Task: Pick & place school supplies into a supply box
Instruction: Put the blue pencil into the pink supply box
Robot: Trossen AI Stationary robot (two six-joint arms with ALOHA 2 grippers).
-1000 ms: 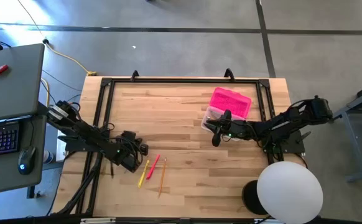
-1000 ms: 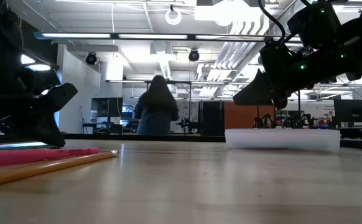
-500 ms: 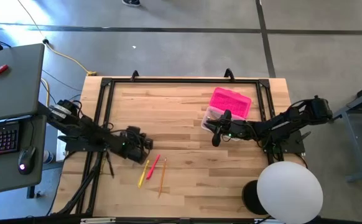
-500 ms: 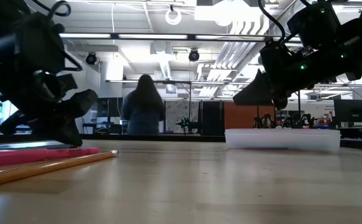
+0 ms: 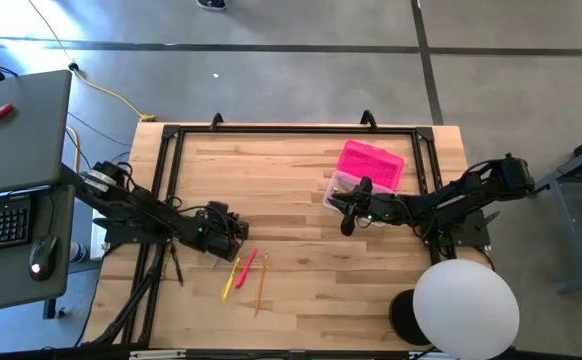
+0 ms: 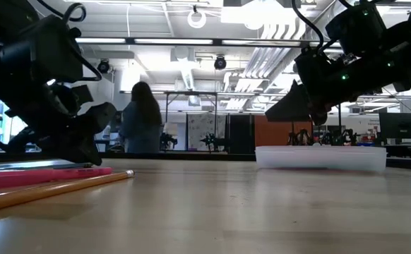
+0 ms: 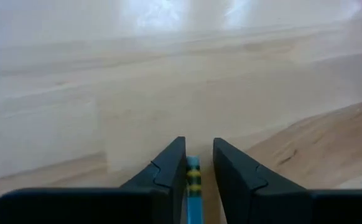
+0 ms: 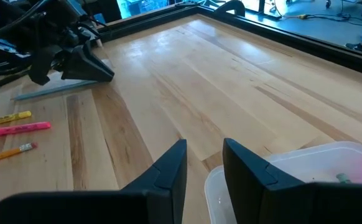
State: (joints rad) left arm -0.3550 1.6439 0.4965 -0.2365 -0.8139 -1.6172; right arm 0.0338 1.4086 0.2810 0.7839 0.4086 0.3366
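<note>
Pens lie loose on the wooden counter (image 5: pixel 301 160) near its front left: a yellow pen (image 5: pixel 231 279), a pink-red pen (image 5: pixel 246 265) just beside it, and an orange pencil (image 5: pixel 262 281) on their right, all roughly parallel. From the low view the pink-red pen (image 6: pixel 43 174) and the orange pencil (image 6: pixel 50 189) stretch across the foreground. The left pincer (image 5: pixel 233 230) sits low over the counter just behind these three, and the left wrist view shows it part open, a thin blue pencil (image 7: pixel 194 186) with a yellow-and-dark band lying ungripped between its two dark fingers (image 7: pixel 168 171). The supply box (image 5: pixel 346 188), clear plastic, stands toward the back right of the counter with its pink lid (image 5: pixel 371 164) lying tilted against its far side. The right pincer (image 5: pixel 348 222) hovers at the near edge of the box, its fingers (image 8: pixel 168 168) parted with nothing between them. A person (image 6: pixel 138 116) stands in the room beyond the counter.
</note>
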